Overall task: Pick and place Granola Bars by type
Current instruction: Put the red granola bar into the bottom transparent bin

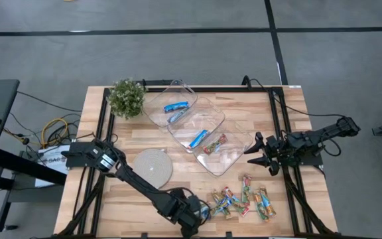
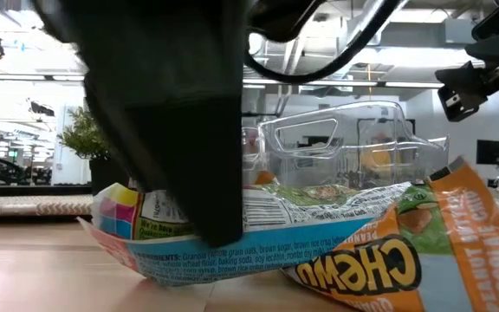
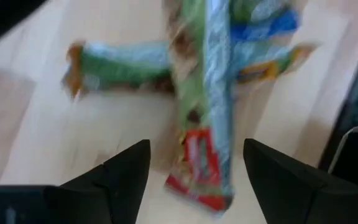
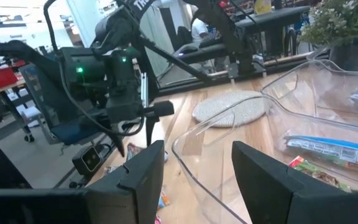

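left gripper (image 1: 201,211) low at bar pile (image 1: 241,201) 9 o'clock edge, fingers spread, empty; right gripper (image 1: 256,154) parked at tray (image 1: 227,159) 3 o'clock, fingers apart.

The wooden table (image 1: 138,139) carries clear trays (image 1: 197,126), a round mat (image 1: 152,166), a plant (image 1: 127,97) and loose granola bars (image 1: 241,202).

Multicoloured granola bars (image 1: 241,201) heaped, overlapping, on the wood at the table's near edge, three blue-and-white bars (image 1: 178,106) lying flat in the clear trays, one red-green bar (image 1: 215,144) beside a blue one
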Robot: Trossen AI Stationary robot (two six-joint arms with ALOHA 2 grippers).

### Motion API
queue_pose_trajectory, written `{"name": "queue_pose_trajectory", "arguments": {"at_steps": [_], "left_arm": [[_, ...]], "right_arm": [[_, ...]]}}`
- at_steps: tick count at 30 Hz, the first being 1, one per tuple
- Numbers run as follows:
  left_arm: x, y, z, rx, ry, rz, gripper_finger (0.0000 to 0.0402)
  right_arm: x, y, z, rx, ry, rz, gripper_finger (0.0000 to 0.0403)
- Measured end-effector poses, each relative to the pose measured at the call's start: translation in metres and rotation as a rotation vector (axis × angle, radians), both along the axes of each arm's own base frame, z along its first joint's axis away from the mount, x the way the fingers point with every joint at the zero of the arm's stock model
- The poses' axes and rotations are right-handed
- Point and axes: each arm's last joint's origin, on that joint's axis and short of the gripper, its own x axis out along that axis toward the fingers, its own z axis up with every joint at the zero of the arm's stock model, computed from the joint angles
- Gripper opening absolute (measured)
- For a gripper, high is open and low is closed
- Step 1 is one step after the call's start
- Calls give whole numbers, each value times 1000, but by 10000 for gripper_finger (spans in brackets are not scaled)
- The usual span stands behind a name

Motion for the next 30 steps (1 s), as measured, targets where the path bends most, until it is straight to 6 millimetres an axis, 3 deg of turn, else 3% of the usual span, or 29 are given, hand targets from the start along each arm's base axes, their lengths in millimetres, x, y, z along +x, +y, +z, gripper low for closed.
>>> {"name": "queue_pose_trajectory", "arguments": {"at_steps": [9,22,30], "left_arm": [[-3,6,-9,43,21,-6,244],[-3,5,-9,48,24,-38,110],[0,1,-7,-16,3,-70,64]], "right_arm": [[0,0,0,0,1,0,184],[0,0,0,-1,2,0,184],[0,0,0,-1,2,0,184]]}}
